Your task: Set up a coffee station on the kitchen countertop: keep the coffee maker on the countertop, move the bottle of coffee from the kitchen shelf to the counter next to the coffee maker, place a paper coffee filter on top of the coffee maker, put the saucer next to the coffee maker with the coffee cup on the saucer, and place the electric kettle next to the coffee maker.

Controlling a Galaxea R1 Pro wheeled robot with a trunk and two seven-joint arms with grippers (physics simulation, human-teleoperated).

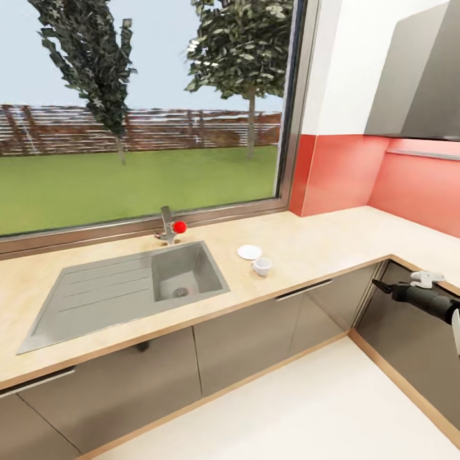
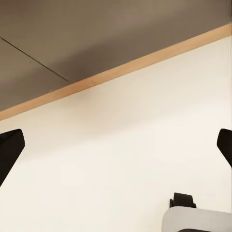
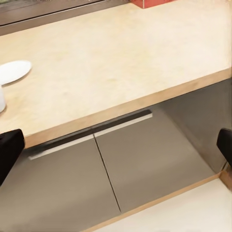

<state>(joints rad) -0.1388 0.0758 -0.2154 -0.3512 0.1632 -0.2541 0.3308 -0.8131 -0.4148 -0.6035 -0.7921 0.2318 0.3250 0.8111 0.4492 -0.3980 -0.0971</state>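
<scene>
**Cup and saucer lie just right of centre, nearer my right arm**

I face a corner kitchen: a big window (image 1: 140, 108) onto lawn and trees, a red backsplash (image 1: 345, 172) at the right, and a pale floor (image 1: 306, 409) below. The long wood-grain countertop (image 1: 332, 239) runs under the window and turns the corner, over glossy dark-grey cabinet fronts (image 1: 255, 345). A grey sink (image 1: 128, 291) with a red-knobbed tap (image 1: 170, 227) is set into it.

Just right of the sink sits the white saucer (image 1: 250, 252), and the white cup (image 1: 262, 266) stands on the counter just beside it, toward me, not on it. From my right wrist camera the saucer (image 3: 13, 71) shows at the frame's edge, with a sliver of the cup (image 3: 1, 99) beside it.

My right gripper (image 1: 386, 287) hovers in front of the cabinets near the counter's corner, above worktop height. Its fingertips (image 3: 9, 150) stand wide apart with nothing between them. My left gripper (image 2: 116, 150) is likewise spread and empty, pointing down at the floor beside the cabinet base.

I judge the right arm the nearer one: the cup lies to its left and below it, so reaching it means moving forward over the counter edge and travelling left. The coffee machine, kettle, bottle and filter I cannot place from here.
</scene>
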